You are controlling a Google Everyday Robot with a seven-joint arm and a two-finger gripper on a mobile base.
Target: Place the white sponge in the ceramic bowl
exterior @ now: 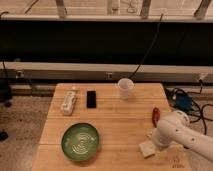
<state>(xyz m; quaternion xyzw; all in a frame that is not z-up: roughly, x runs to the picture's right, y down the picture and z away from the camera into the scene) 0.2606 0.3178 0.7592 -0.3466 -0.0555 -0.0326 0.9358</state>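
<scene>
The white sponge [146,149] is a small cream block lying flat near the front right edge of the wooden table [115,125]. The ceramic bowl [80,142] is green with pale swirl lines and sits at the front left, holding nothing. My white arm [175,132] reaches in from the right. Its gripper [152,141] hangs low, right over the sponge's far right side. I cannot tell if it touches the sponge.
A white cup [126,88] stands at the back right. A black phone-like slab [91,98] and a white tube-like bottle [68,101] lie at the back left. A small red object [155,116] lies by the right edge. Cables run over the floor at right.
</scene>
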